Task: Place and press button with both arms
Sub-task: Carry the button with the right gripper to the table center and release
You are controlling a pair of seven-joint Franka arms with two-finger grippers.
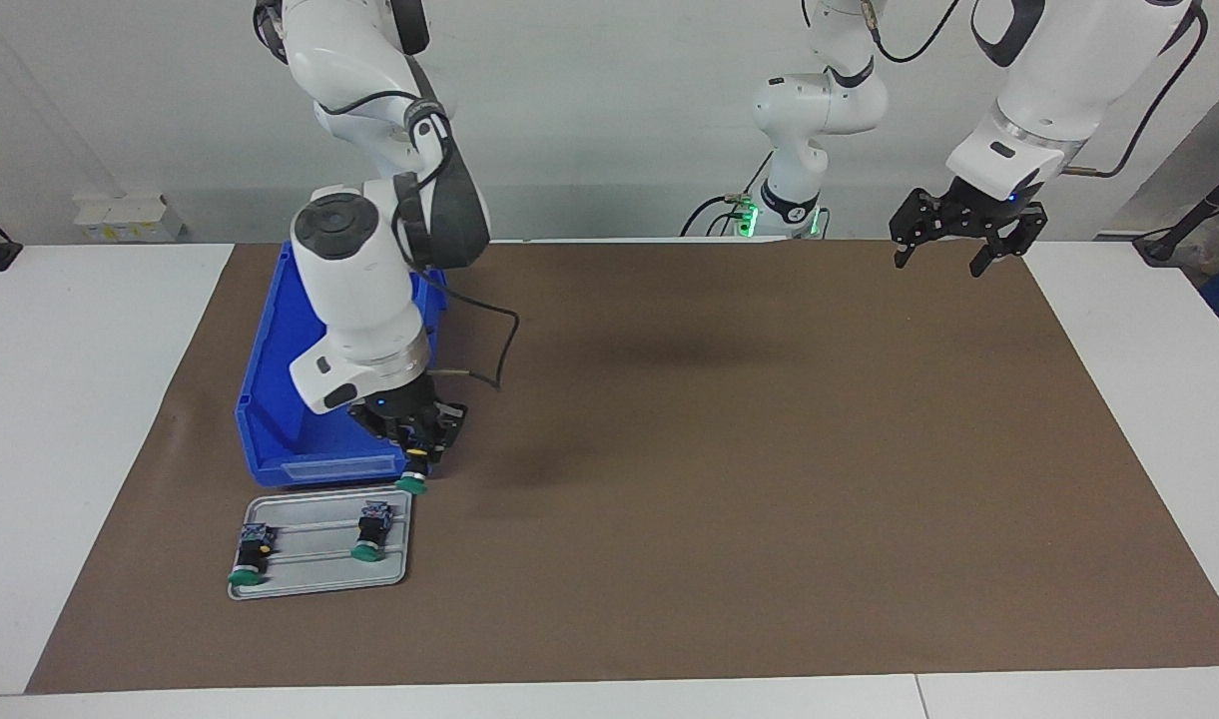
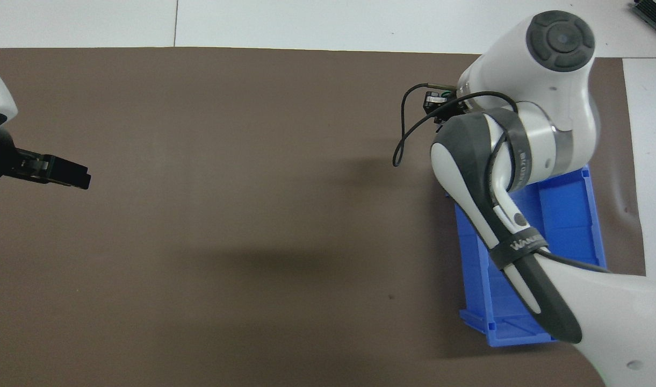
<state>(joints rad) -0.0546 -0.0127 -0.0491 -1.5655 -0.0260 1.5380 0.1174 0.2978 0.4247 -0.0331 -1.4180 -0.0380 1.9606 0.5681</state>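
**Facing view: right arm has a button up off the tray**

Facing view first, since it shows the most. The right gripper (image 1: 416,461) is up in the air, fingers pinched on a button (image 1: 413,479) held on its side, its green cap pointing away from the robots and a bit of yellow band showing just behind it. It sits over the mat (image 1: 719,449), right by the corner of the blue bin (image 1: 270,419) and just above the tray's (image 1: 314,584) nearer edge. I can't tell the exact gap between cap and mat.

The tray is a small grey one, lying flat on the mat, just farther from the robots than the bin, at the right arm's end of the table. Two more buttons lie on it on their sides, green caps pointing away from the robots: one (image 1: 251,554) by the outer end of the tray, one (image 1: 371,532) by the end closer to the table's middle. There's a free slot between them.

The bin is mostly covered by the right arm (image 1: 364,290), which leans over it.

The left gripper (image 1: 960,240) waits up in the air over the mat's corner at the left arm's end, fingers spread wide, nothing in them.

Overhead view adds little: the right arm (image 2: 526,129) hides the tray completely and only a sliver of gripper (image 2: 438,102) peeks out. The left gripper (image 2: 51,171) just pokes in from the edge.
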